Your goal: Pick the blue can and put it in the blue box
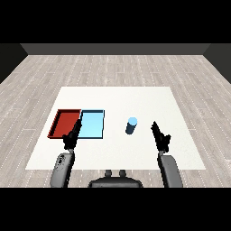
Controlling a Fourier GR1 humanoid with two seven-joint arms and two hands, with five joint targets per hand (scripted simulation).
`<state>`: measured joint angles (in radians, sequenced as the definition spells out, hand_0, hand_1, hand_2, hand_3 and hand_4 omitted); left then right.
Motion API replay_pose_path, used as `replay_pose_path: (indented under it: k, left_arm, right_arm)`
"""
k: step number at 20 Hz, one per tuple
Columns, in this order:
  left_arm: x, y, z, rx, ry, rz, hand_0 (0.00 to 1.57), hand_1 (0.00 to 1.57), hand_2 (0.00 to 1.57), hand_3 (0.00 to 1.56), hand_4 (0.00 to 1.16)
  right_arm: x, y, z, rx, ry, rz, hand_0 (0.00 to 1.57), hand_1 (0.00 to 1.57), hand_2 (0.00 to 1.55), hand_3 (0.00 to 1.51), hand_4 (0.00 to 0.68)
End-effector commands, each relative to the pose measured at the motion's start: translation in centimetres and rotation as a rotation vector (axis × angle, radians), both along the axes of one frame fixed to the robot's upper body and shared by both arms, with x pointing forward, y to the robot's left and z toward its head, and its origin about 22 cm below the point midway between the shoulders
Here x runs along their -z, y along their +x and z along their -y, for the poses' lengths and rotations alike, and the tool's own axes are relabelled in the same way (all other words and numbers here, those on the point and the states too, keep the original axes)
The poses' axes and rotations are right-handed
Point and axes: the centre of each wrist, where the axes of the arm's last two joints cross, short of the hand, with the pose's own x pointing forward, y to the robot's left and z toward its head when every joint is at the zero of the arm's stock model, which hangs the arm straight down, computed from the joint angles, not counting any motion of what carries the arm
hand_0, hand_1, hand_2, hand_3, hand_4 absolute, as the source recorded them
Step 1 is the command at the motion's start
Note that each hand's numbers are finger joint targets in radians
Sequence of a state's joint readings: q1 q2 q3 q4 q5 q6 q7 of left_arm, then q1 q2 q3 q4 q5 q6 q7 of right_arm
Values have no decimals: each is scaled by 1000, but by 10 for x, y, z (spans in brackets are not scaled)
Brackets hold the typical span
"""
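No text, label, brand or number can be read anywhere. The blue can (131, 126) bears no legible marking. Both trays look plain.

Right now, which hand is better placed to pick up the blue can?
The right hand: it is beside the blue can, fingers straight. The left hand is by the trays.

My two forearms are grey, rounded and capsule-like, each ending in a black hand. My left forearm (62, 169), on the tray side of the white table (117, 97), shows a darker recessed panel along its upper face and narrows to a black wrist. My left hand (71, 136) is slim, with thin black fingers. My right forearm (170, 170) is plain mid-grey; my right hand (160, 136) matches the left one.
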<state>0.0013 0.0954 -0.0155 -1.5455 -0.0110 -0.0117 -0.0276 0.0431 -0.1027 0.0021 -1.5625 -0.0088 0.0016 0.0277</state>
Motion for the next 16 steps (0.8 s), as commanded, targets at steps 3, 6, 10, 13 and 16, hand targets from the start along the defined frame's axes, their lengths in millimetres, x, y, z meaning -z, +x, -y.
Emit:
replay_pose_path:
  k: [3, 6, 10, 13, 16]
  left_arm:
    - [3, -4, 0, -27, -25, -13, 0, 0, 0, 0, 0]
    - [5, 8, -4, -44, -45, -15, 0, 0, 0, 0, 0]
    - [-11, -2, 23, -36, -129, 339, 0, 0, 0, 0, 0]
    - [-12, -14, -5, -34, -88, 346, 0, 0, 0, 0, 0]
    - [-6, 5, -13, -53, -99, 351, 0, 0, 0, 0, 0]
  right_arm:
    - [3, 23, -30, -5, -5, -36, 0, 0, 0, 0, 0]
    - [7, 57, -67, -5, -18, -31, 0, 0, 0, 0, 0]
    - [-14, 41, -55, -145, 153, 318, 0, 0, 0, 0, 0]
    - [26, 29, -74, -170, 155, 323, 0, 0, 0, 0, 0]
    - [2, 32, -76, -175, 147, 343, 0, 0, 0, 0, 0]
